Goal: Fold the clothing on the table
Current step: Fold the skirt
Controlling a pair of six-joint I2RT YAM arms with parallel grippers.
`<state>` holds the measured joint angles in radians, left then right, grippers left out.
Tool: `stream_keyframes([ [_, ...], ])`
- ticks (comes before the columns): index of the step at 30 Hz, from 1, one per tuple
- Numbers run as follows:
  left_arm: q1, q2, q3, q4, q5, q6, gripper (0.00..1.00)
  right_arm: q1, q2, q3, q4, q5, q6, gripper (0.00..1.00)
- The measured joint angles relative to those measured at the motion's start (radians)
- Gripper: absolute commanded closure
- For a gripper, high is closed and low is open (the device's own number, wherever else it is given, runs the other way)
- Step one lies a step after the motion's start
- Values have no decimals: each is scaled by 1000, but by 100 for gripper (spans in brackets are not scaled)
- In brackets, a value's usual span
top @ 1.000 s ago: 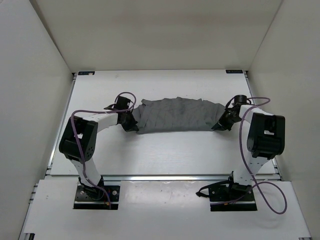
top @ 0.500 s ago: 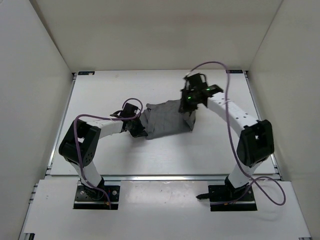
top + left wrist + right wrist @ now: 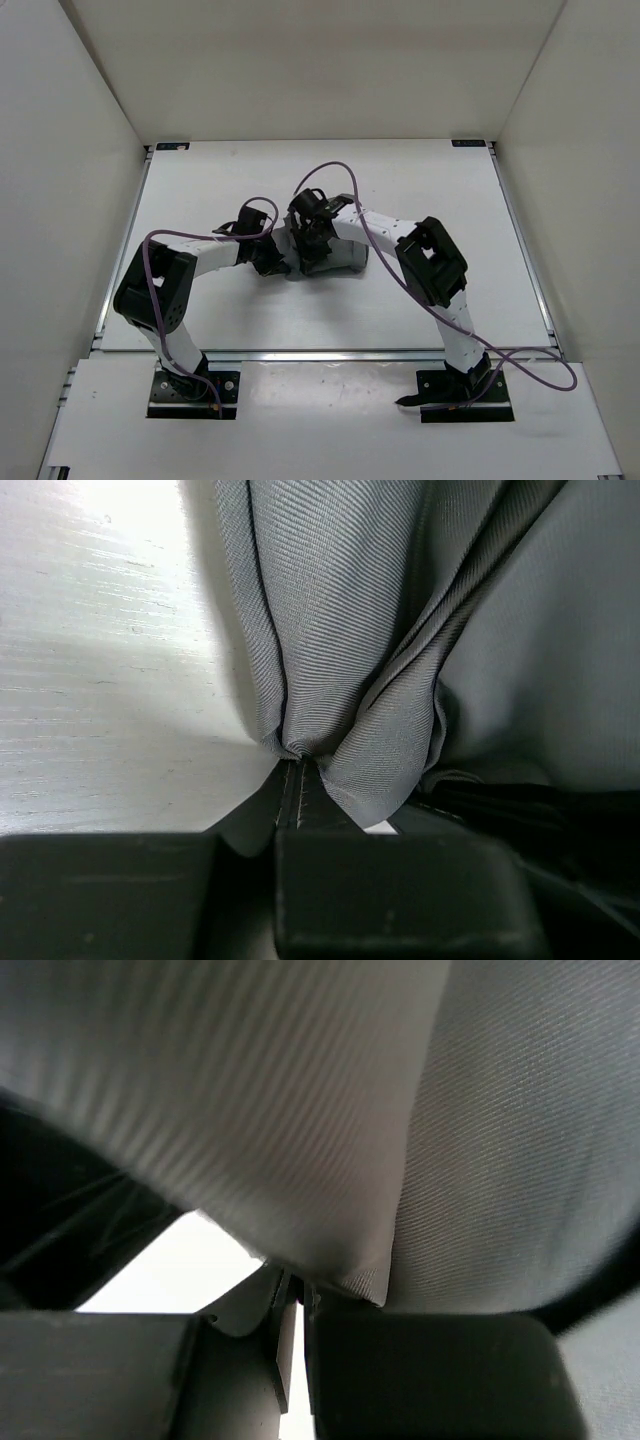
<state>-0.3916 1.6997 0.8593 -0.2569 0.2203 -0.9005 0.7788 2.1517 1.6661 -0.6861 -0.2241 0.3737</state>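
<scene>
Both claws pinch the grey cloth, bunched up mid-table.
From above, the clothing (image 3: 338, 256) lies in a small crumpled heap near the middle of the white table (image 3: 430, 180). The left gripper (image 3: 272, 258) is at its left edge and the right gripper (image 3: 308, 240) just beside it. In the left wrist view, the jaws are closed tight on a gathered pleat. In the right wrist view, the jaws are clamped on a fabric edge, with blurred cloth draped above.
</scene>
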Motion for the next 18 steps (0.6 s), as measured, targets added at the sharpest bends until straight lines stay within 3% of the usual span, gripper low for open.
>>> stream_keyframes([
  [9,-2,-1,0,1,1,9,97,9,-16,5,6,-3,0,100],
  [14,3,-8,-9,2,6,18,70,21,27,74,-51,11,-5,100],
  [18,43,-60,-43,-18,26,19,67,39,88,134,-100,72,14,100],
])
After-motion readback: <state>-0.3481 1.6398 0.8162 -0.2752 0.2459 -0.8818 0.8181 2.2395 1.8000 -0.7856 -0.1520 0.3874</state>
